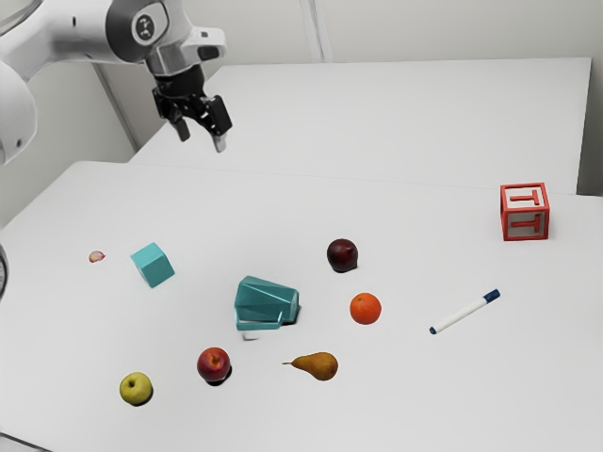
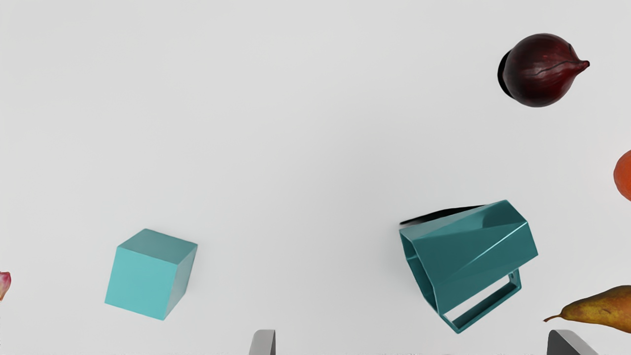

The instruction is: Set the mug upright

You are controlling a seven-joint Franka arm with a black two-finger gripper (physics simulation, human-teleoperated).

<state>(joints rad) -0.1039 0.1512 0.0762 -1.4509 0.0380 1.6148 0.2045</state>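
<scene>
High above the counter, we hold our pincer with its fingers spread well apart. Our teal mug lies on its side, mouth toward the light-blue cube, handle on the side nearer the red fruit. Near its base sits the orange, with the dark onion close by.

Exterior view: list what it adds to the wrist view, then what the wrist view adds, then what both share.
Exterior view: the arm, red-framed letter block, marker, red fruit and yellow-green apple.

Wrist view: a look into the mouth of the mug, which faces the teal cube's side.

Both: the open gripper, the mug on its side, cube, dark red onion, orange, pear and small pinkish bulb.
</scene>
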